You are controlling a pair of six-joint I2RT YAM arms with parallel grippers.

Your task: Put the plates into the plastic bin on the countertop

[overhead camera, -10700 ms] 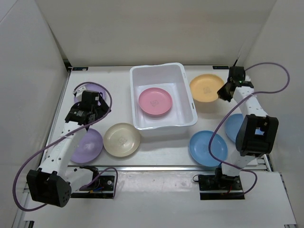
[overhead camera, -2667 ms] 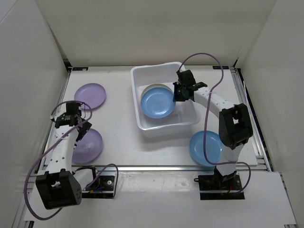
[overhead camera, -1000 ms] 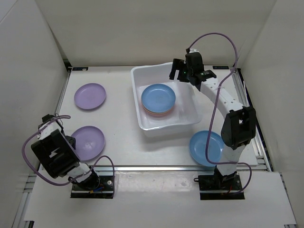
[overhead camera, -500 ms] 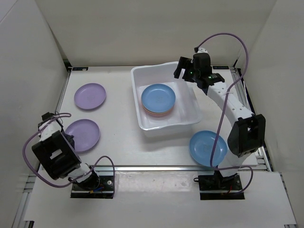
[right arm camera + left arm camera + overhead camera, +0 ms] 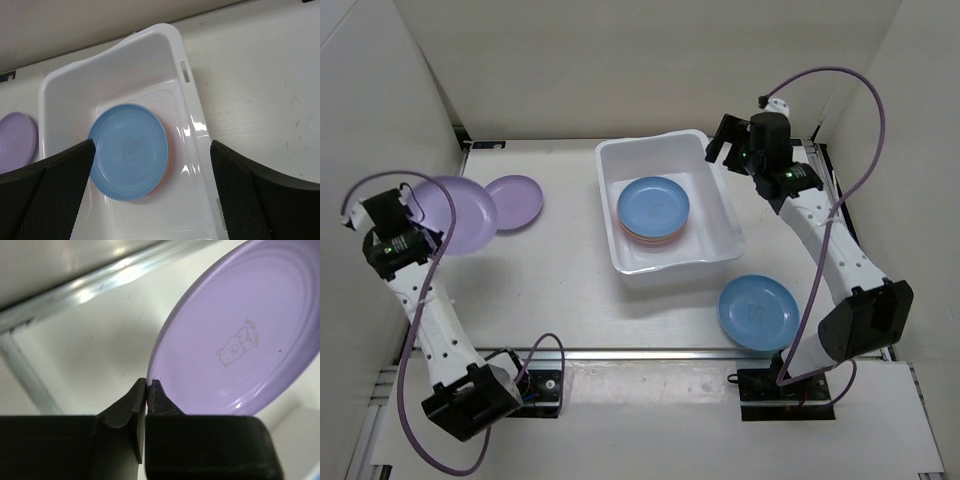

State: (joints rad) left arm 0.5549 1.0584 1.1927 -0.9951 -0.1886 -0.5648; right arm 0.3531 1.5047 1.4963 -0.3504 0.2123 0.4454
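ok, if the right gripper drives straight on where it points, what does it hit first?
Likely the top blue plate stacked in the plastic bin, centred between its open jaws; depth is unclear.

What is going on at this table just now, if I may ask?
Two robot arms are putting plates into a bin. The left gripper is shut on the rim of a purple plate, held tilted above the countertop. The right gripper hangs open and empty over the far right corner of the plastic bin, which holds a stack topped by a blue plate. A second purple plate and a loose blue plate lie outside it.
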